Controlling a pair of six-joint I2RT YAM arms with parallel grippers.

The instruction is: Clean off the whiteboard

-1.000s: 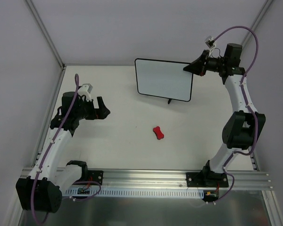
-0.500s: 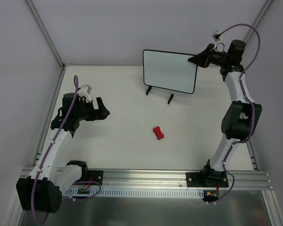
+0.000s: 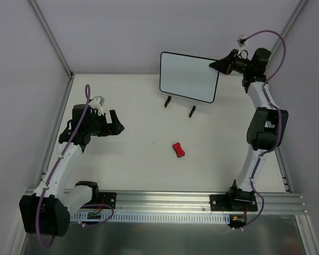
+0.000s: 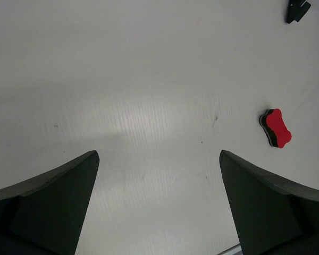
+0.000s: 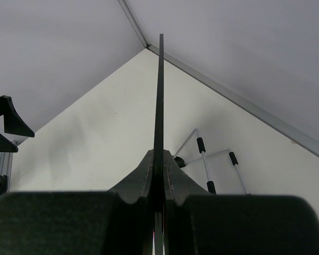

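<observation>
The whiteboard stands on its feet on the white table (image 3: pixel 127 159), pinched by its right edge in the right claw (image 3: pixel 217 65), whose jaws are clamped narrow on the thin black frame. From that claw the board stretches away to the left, nearly upright, and its two black feet (image 3: pixel 192 111) rest below and to the left of the jaws, on the table. The face turned to the overhead view is plain white with no marker on it; the other face is hidden.

The left claw (image 3: pixel 116 123) hovers low over bare table with its jaws spread wide and nothing between them. The small red eraser (image 3: pixel 177 150) lies ahead of it and off to its right, untouched.

Wiping looks either finished or not wanted on the visible side, so the step in hand seems to be handling the board itself. Next would be steadying it on both feet, and letting go only once it stands by itself
</observation>
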